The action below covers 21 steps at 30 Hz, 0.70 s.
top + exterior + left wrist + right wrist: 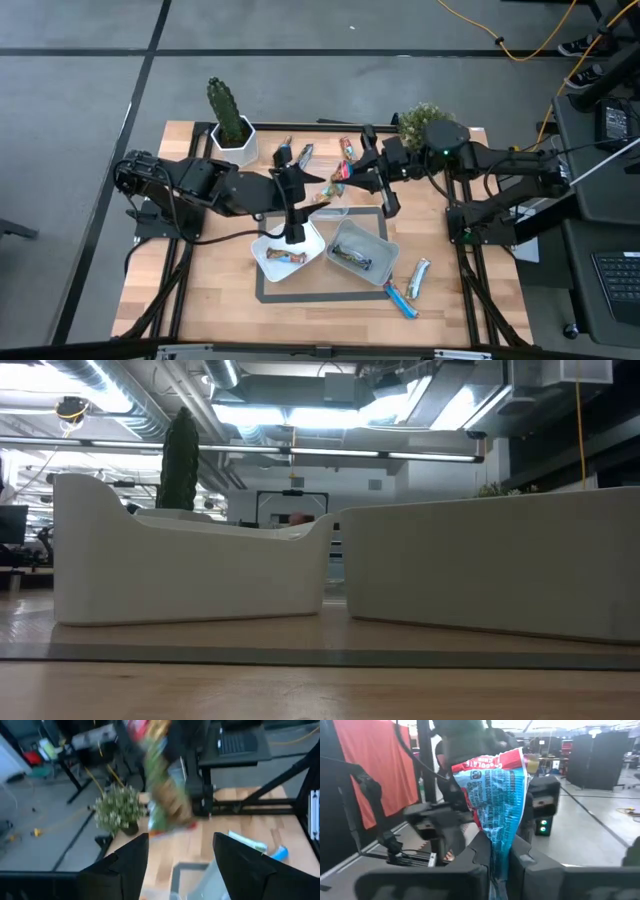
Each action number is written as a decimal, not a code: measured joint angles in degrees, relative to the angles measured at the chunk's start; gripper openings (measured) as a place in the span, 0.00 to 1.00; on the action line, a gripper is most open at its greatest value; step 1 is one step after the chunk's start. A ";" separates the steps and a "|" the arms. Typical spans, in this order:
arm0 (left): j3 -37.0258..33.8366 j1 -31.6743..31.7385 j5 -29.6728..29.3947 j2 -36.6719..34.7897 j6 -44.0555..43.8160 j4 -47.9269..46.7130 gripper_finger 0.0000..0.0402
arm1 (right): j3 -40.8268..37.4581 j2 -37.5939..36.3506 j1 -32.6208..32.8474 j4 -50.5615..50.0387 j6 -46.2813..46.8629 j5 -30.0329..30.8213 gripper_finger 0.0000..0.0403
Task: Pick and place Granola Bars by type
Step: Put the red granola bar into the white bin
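Note:
My right gripper (pixel 347 183) is shut on a blue-and-red wrapped granola bar (pixel 496 795) above the table's middle, beyond the tubs. My left gripper (pixel 180 865) is open and empty, hovering by the white tub (pixel 262 252) and facing the held bar (pixel 162 785). One bar (pixel 288 256) lies in the white tub and another (pixel 352 259) in the grey tub (pixel 385 246). Three bars (pixel 305 155) lie near the far edge. A silver bar (pixel 418 276) and a blue bar (pixel 401 298) lie near the right front. The low view shows no gripper. My right gripper pinches the blue-and-red bar between its two fingers at one end of the wrapper (pixel 499 854). The rest of the bar sticks out past the fingertips. The bar is lifted clear of the table.
A potted cactus (pixel 229 118) stands at the far left of the table and a small bushy plant (pixel 424 122) at the far right. A dark rectangular outline runs around both tubs. The two grippers are close together over the middle.

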 joint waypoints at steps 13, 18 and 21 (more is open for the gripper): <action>0.02 1.40 -0.15 1.39 6.19 9.82 0.64 | 0.56 0.62 0.07 1.40 -1.33 1.50 0.06; 0.02 1.78 -0.73 2.41 7.75 13.91 0.63 | 0.56 0.60 0.44 2.02 -1.11 1.35 0.08; 0.02 2.43 -1.78 2.60 7.74 13.88 0.58 | 0.56 0.60 1.00 2.06 -1.09 1.45 0.09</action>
